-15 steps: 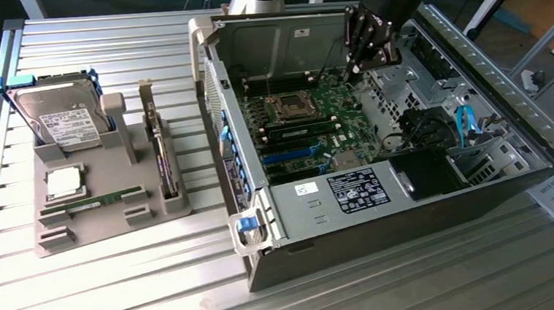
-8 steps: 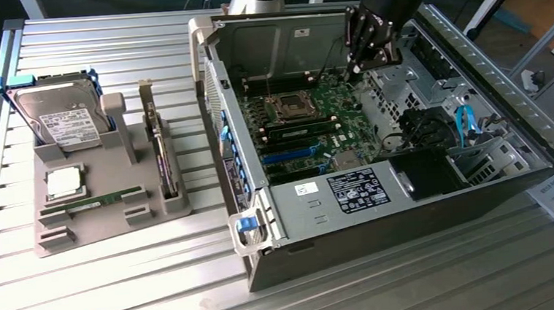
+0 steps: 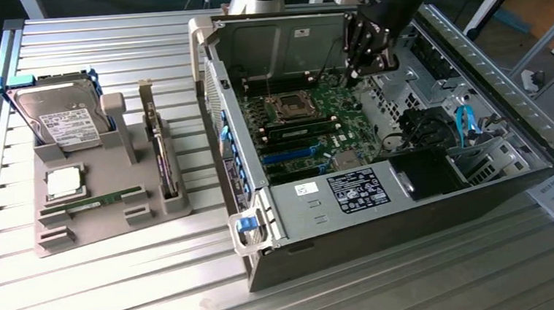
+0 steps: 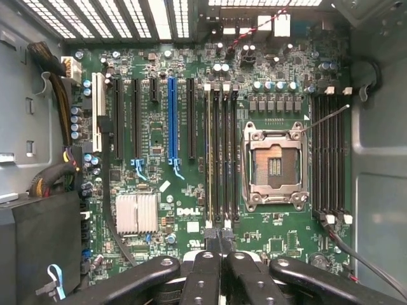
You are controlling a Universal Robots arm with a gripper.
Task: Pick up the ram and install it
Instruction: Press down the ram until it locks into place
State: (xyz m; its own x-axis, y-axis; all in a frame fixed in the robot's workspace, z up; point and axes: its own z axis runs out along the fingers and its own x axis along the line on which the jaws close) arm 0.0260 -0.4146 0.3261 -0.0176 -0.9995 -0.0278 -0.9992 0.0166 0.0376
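Ram (image 3: 93, 204) rests in a groove of its tray (image 3: 61, 245), handy for grabbing, well apart from the claw (image 3: 358, 76), pinched together above the motherboard (image 3: 306, 127).

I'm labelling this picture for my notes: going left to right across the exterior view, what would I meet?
From the exterior view's left: hard drive → processor socket → tool → blue cable.
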